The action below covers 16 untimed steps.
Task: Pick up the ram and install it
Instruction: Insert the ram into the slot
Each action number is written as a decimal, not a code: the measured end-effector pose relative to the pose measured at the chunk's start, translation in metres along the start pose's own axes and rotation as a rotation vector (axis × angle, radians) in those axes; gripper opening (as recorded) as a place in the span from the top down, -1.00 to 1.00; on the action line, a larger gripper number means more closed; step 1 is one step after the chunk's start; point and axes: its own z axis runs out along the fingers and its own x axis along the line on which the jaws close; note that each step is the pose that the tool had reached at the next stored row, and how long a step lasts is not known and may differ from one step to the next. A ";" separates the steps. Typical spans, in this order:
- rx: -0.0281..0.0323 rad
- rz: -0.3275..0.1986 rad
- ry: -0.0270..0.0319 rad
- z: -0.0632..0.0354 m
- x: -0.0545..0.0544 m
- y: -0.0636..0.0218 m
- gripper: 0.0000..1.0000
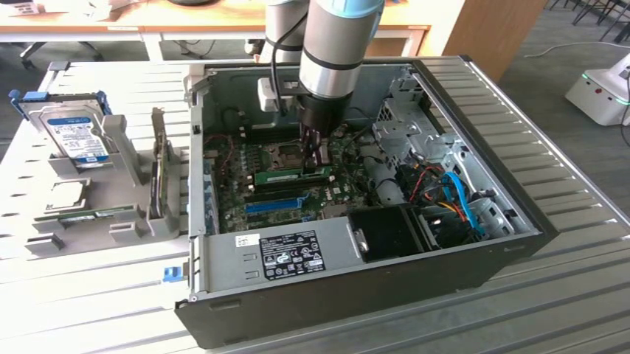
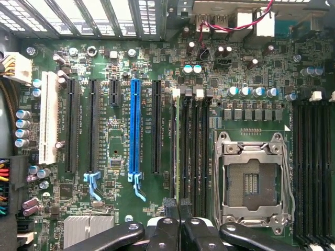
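One claw (image 2: 179, 208) — clamped narrow on ram (image 1: 285, 176), low over motherboard (image 2: 120, 141).

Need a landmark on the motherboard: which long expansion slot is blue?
The long blue plastic slot: it alone is blue. Its neighbours on both sides are black slots, and a white slot ends the row.

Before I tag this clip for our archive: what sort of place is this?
Likely a lab or office workshop: an open computer case sits on a slatted metal table, with wooden desks behind.
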 end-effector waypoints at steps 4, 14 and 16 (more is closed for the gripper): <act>0.0004 0.000 -0.0005 0.0004 0.000 0.0000 0.76; 0.0030 0.000 -0.0002 0.0034 0.001 -0.0001 0.76; 0.0030 0.000 -0.0001 0.0034 0.001 -0.0001 0.76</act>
